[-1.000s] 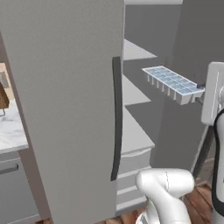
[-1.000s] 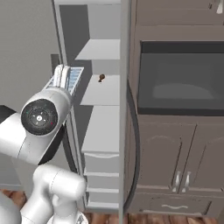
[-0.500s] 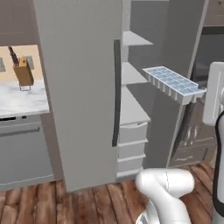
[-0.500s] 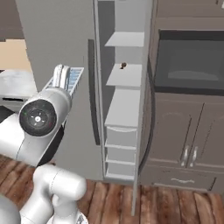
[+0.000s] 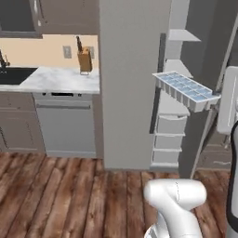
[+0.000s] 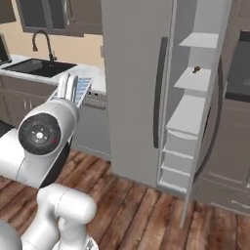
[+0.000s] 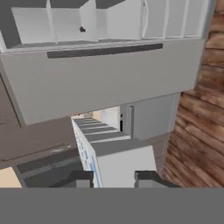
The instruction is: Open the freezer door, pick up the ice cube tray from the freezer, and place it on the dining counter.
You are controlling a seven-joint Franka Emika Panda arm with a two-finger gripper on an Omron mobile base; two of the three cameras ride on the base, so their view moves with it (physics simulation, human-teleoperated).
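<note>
Freezer door (image 6: 207,146) open, ice cube tray (image 5: 186,90) out of the freezer and carried clear of the shelves (image 6: 195,80). Jaws (image 7: 113,177) about half open, pinching one end of the tray, rest reaching ahead. Left: carrying to the dining counter, setting down. Door edge near; open wooden floor (image 5: 56,195) below.

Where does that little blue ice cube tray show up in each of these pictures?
Left base view: ice cube tray right of centre, held up before the open freezer.
Right base view: its end behind the arm, left.
Hand view: bottom centre, between the fingertips.
Shared landmark: freezer shelves.
</note>
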